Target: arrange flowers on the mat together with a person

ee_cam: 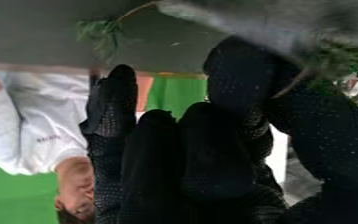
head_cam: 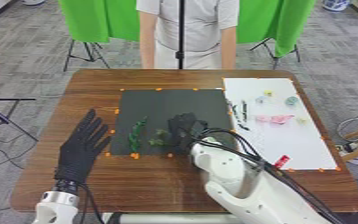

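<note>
Right hand (head_cam: 184,126): is over the right part of the dark mat (head_cam: 171,100); curls in, with thumb and fingers pinching a thin stem.
Pinched sprig (ee_cam: 335,54): lies at the thumb side, leaves toward the robot's left; slants across the black glove, with a brown stem running to the pinch.
Left hand (head_cam: 83,145): lies left of the dark mat, fingers straight and spread apart, pointing away from the robot and slightly right.
Long green sprig (head_cam: 136,135): lies on the left part of the dark mat, long axis near to far, far end leaning slightly right; cannot tell which end is the tip.
Dark green stems (head_cam: 244,111): lie along the left side of the white sheet (head_cam: 286,145), long axes roughly near to far.
Pink flowers (head_cam: 278,119): lie across the middle of the white sheet, long axis left to right.
Yellow flower (head_cam: 268,93): sits toward the far edge of the white sheet.
Blue-green flower (head_cam: 291,101): sits just right of and nearer than the yellow one.
Red item (head_cam: 282,161): lies near the sheet's near edge, far end tilted right; too small to read.
</note>
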Robot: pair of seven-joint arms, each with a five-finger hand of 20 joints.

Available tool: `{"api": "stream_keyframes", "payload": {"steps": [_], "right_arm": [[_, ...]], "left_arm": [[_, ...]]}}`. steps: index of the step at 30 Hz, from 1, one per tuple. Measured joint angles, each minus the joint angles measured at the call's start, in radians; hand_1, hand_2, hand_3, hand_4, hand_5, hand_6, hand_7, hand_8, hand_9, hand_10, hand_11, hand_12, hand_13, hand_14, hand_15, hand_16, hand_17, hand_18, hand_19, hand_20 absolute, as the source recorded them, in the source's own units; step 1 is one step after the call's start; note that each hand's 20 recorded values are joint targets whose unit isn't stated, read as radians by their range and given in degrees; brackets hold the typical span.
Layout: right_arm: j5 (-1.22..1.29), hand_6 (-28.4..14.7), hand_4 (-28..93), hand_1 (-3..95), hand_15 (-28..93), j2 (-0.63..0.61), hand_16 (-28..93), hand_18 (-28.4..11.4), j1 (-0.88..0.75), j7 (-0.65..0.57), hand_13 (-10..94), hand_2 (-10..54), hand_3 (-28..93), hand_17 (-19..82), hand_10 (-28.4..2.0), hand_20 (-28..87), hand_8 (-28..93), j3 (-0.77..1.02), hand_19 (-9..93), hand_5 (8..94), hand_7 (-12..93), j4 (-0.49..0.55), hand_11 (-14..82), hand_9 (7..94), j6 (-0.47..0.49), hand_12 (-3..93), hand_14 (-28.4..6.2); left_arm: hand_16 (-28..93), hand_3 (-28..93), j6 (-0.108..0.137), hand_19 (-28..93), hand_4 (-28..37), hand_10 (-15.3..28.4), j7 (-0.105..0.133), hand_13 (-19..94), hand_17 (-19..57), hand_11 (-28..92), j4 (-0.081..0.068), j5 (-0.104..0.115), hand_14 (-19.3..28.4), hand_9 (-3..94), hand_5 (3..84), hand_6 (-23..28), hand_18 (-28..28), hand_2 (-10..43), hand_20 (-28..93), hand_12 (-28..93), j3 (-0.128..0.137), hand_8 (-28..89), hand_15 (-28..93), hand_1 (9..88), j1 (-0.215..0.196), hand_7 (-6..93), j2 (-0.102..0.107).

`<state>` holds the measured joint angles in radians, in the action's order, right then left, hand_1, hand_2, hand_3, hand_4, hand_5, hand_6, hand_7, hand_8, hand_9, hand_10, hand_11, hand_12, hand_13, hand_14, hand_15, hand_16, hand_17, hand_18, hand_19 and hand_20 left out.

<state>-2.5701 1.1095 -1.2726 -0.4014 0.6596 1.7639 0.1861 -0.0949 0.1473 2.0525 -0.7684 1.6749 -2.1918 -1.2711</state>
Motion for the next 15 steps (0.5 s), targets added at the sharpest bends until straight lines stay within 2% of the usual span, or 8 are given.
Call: {"api": "stream_keyframes", "payload": {"steps": [4, 7, 11, 15], "right_arm": [[0.036, 1.3, -20, 30.8, 88, 0.025, 27, -20.8, 0.0, -0.031, 90, -6.2, 86, 43, -7.1, 28, -12, 0.0, 90, 90.8, 56, -0.005, 73.6, 93.7, 0.001, 39.1, -7.4], [0.043, 1.5, -21, 25.7, 87, 0.046, 27, -20.9, 0.001, -0.057, 91, -1.3, 84, 44, -7.1, 26, -12, 0.001, 91, 91.7, 54, -0.015, 73.4, 93.7, 0.016, 38.0, -7.1], [0.079, 1.2, -22, 20.3, 86, 0.084, 27, -21.3, 0.001, -0.113, 92, 5.0, 81, 45, -6.8, 25, -11, 0.017, 92, 92.7, 49, -0.027, 71.7, 93.7, 0.083, 37.4, -6.5], [0.186, 0.4, -23, 18.3, 84, 0.121, 27, -21.5, 0.003, -0.168, 94, 7.9, 79, 47, -6.5, 23, -9, 0.057, 93, 92.7, 46, -0.026, 71.2, 93.7, 0.134, 36.0, -5.8]], "left_arm": [[7, 72, -0.001, 34, -28.3, 8.8, -0.002, 15, -15.3, 10, -0.003, 0.0, 10.7, 16.5, 22.6, 0.7, 19.1, -3.6, 9, 15, -0.003, -9, 9, 25.2, 0.007, 16.0, 0.0], [7, 72, -0.002, 34, -28.3, 8.7, -0.006, 15, -15.3, 10, -0.007, 0.0, 10.6, 16.4, 22.6, 0.6, 19.1, -3.6, 9, 15, -0.006, -9, 9, 25.2, 0.014, 16.0, 0.0], [7, 72, -0.003, 34, -28.3, 8.7, -0.013, 15, -15.3, 10, -0.013, -0.002, 10.7, 16.4, 22.6, 0.6, 19.1, -3.6, 9, 15, -0.011, -9, 9, 25.2, 0.025, 16.0, 0.0], [7, 72, -0.004, 34, -28.3, 8.7, -0.018, 15, -15.3, 10, -0.013, -0.003, 10.7, 16.4, 22.6, 0.6, 19.1, -3.6, 9, 15, -0.013, -9, 9, 25.2, 0.03, 16.0, 0.0]]}}
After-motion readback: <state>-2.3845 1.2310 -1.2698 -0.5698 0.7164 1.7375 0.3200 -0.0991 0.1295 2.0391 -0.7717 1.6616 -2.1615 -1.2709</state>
